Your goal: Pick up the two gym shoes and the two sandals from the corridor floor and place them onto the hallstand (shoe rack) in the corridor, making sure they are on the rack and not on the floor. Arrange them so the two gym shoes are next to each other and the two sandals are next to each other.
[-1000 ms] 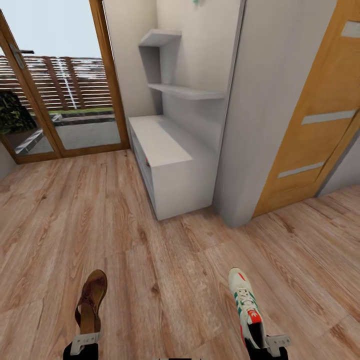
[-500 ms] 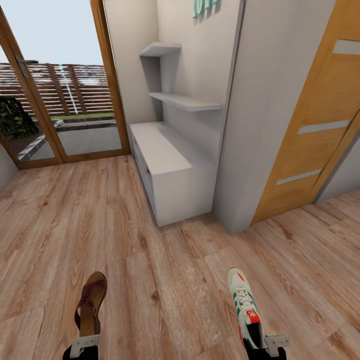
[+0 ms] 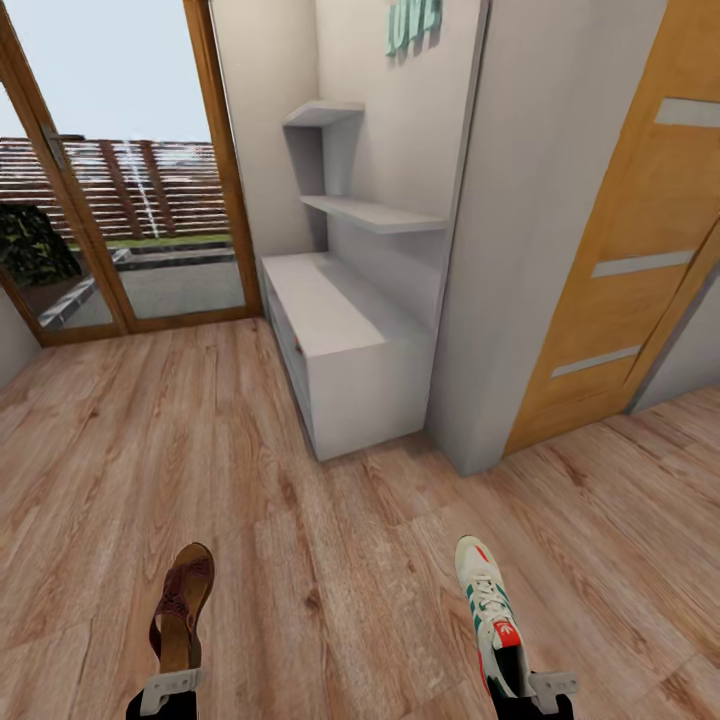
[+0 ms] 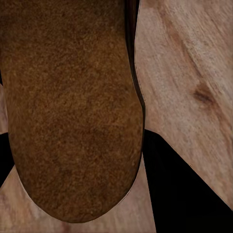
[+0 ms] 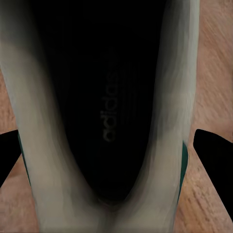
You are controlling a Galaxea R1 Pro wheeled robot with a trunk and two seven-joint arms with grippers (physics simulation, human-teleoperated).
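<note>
A brown sandal (image 3: 181,605) hangs over the corridor floor (image 3: 330,560) at the bottom left, heel end held in my left gripper (image 3: 168,688). Its tan insole (image 4: 73,107) looms close in the left wrist view. At the bottom right, my right gripper (image 3: 530,690) is shut on the heel of a white gym shoe (image 3: 488,605) with green stripes and a red tongue patch. The right wrist view looks into the shoe's dark inside (image 5: 107,111). The light-grey hallstand (image 3: 335,320) stands ahead against the wall, its flat top bare. The other sandal and gym shoe are out of view.
Grey wall shelves (image 3: 370,212) hang above the hallstand. A grey wall column (image 3: 520,250) juts out right of it, then a wooden door (image 3: 640,250). A glass door (image 3: 130,180) with a wooden frame is at the far left. Open plank floor lies between me and the rack.
The head view has tilted upward: the rack, shelves and doors sit lower in the picture and wall lettering has come into sight. Both shoes stay held in the grippers.
</note>
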